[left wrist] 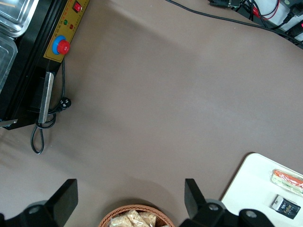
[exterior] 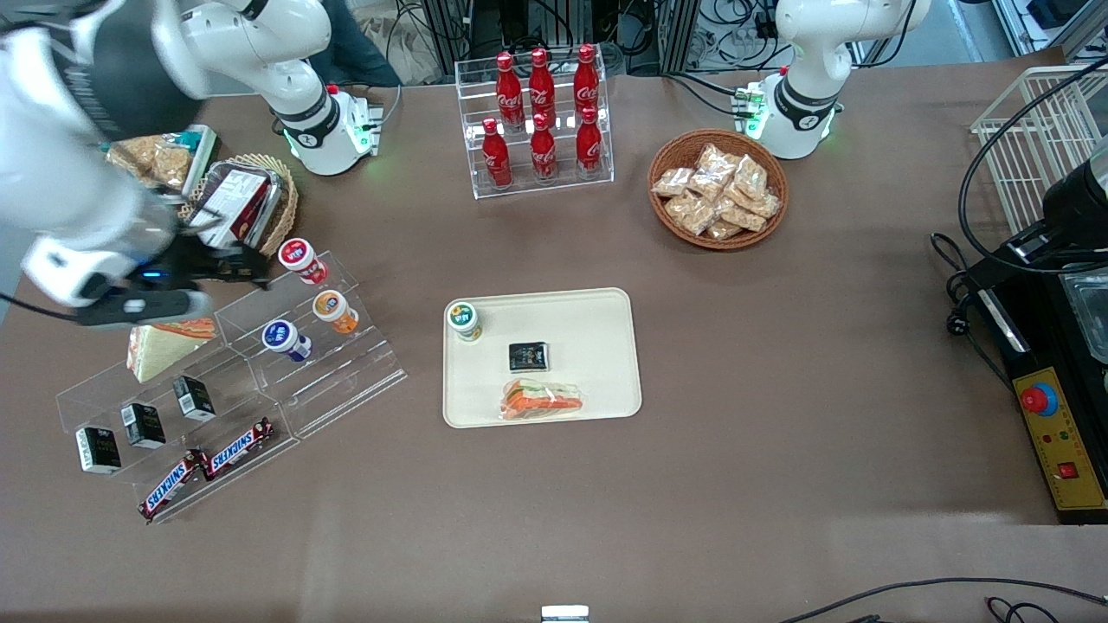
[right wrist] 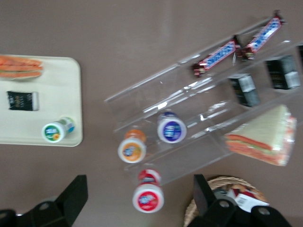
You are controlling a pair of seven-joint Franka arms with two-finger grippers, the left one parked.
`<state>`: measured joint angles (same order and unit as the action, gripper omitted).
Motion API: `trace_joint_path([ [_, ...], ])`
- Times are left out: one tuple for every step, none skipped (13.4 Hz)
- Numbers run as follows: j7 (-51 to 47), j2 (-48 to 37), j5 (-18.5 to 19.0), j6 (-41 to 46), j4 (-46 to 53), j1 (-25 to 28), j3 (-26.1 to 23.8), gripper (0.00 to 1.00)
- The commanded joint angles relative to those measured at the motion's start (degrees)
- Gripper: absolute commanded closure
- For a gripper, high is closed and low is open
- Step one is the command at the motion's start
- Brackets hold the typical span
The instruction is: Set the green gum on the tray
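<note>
The green gum (exterior: 465, 320), a canister with a green-rimmed white lid, stands upright on a corner of the cream tray (exterior: 597, 311). It also shows in the right wrist view (right wrist: 56, 132), on the tray (right wrist: 47, 80). My right gripper (exterior: 235, 265) is open and empty. It hangs above the clear stepped rack (exterior: 346, 381) at the working arm's end of the table, well away from the tray. In the right wrist view the gripper (right wrist: 138, 185) has its two fingers spread wide over a red-lidded canister (right wrist: 148, 197).
A black packet (exterior: 528, 356) and a wrapped sandwich (exterior: 543, 400) lie on the tray. The rack holds red-, orange- (exterior: 334, 311) and blue-lidded (exterior: 285, 339) canisters, a sandwich, black boxes and Snickers bars. A cola bottle rack (exterior: 541, 121) and a snack basket (exterior: 718, 188) stand farther from the camera.
</note>
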<state>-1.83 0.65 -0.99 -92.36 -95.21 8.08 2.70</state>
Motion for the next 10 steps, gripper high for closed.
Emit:
trace_joint_path([
  [6.29, 0.31, -0.34, 1.57, 1.61, -3.50, 2.04, 0.01],
  [8.05, 0.49, -0.16, 1.39, 1.61, -3.86, 3.09, 0.01],
  [8.50, 0.49, -0.24, 1.48, 1.52, -3.86, 3.54, 0.01],
  [8.51, 0.40, -0.16, 1.57, 1.52, -3.86, 3.54, 0.01],
  [8.42, 0.32, -0.42, 1.57, 1.52, -3.78, 3.54, 0.01],
  [8.33, 0.23, -0.77, 1.57, 1.52, -3.78, 3.54, 0.01],
  [8.33, 0.23, -0.86, 1.57, 1.52, -3.78, 3.54, 0.01],
  [8.16, 0.31, -0.95, 1.48, 1.52, -3.69, 3.45, 0.01],
  [7.98, 0.40, -1.03, 1.04, 1.43, -3.69, 3.28, 0.01],
  [7.89, 0.49, -0.95, 0.87, 1.43, -3.51, 3.19, 0.01],
])
